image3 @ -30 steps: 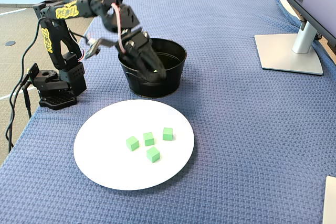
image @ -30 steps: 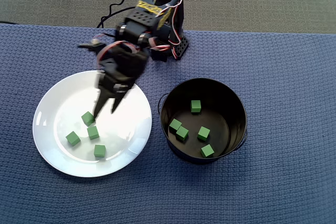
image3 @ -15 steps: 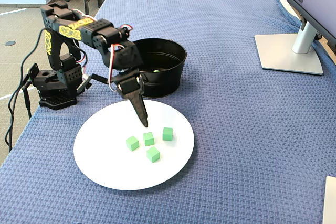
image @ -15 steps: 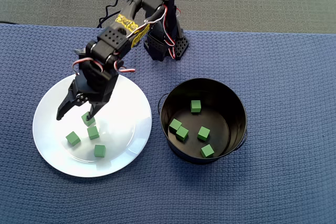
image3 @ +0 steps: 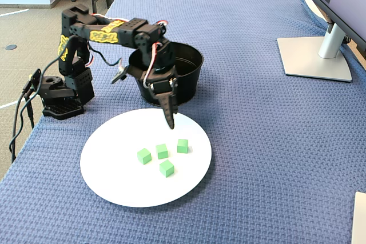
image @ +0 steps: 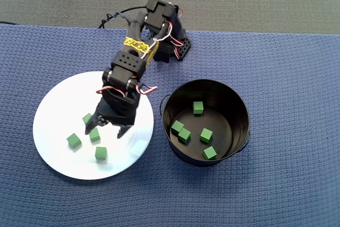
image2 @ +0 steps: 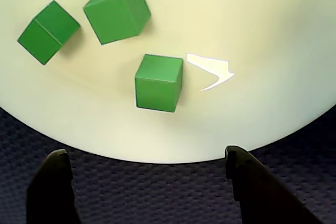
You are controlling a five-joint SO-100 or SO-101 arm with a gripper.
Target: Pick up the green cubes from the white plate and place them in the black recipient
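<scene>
Gripper [image: 109, 131] spread wide, empty, hovering over plate [image: 53, 155] near pot-side edge. Four cubes left on plate, centre-left of overhead frame; five already in pot [image: 234, 102]. Nearest cube [image2: 158, 82] sits ahead of fingertips: centre it between jaws, descend, then pinch.

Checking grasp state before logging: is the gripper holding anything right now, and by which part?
Nothing is held. The gripper is open and empty above the white plate; the nearest green cube lies untouched ahead of it.
</scene>
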